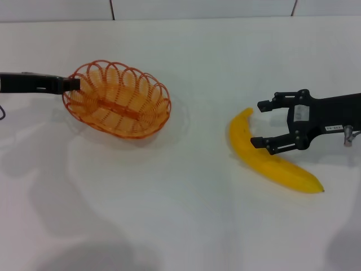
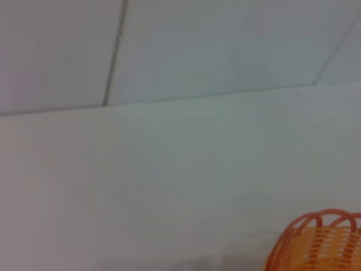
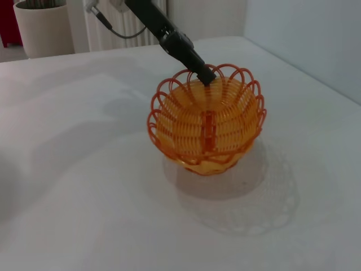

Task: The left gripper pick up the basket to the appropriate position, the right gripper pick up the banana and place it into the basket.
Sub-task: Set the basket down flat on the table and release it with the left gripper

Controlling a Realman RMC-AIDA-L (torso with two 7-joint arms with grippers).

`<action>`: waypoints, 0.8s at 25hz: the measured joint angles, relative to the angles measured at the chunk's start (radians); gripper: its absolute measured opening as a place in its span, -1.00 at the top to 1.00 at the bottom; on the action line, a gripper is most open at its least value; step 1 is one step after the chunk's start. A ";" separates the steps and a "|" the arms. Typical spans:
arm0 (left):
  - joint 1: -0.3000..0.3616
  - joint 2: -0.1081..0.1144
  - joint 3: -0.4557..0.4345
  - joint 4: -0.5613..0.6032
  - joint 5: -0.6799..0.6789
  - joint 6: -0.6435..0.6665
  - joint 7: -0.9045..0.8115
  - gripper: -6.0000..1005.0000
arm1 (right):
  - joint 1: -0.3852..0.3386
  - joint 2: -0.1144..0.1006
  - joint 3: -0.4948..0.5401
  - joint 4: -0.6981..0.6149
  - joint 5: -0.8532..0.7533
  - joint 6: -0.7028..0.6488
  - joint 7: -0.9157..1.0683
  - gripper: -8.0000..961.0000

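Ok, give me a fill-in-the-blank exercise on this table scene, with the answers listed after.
1. The left hand grips the ____ of the orange basket.
2. The basket, tilted and lifted above its shadow, holds ____.
3. The right hand is ____, its fingers near the banana.
4. The banana lies on the white ____, outside the basket.

Answers: rim; nothing; open; table
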State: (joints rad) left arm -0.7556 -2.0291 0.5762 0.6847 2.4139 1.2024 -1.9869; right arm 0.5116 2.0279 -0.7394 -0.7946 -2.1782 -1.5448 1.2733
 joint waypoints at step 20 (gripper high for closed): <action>0.011 0.002 0.008 -0.125 -0.067 -0.080 -0.004 0.86 | 0.004 -0.001 0.000 0.000 0.000 -0.003 0.017 -0.84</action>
State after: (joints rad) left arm -0.7448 -2.0267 0.5846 0.5594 2.3473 1.1224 -1.9905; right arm 0.5155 2.0264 -0.7394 -0.7946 -2.1782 -1.5474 1.2900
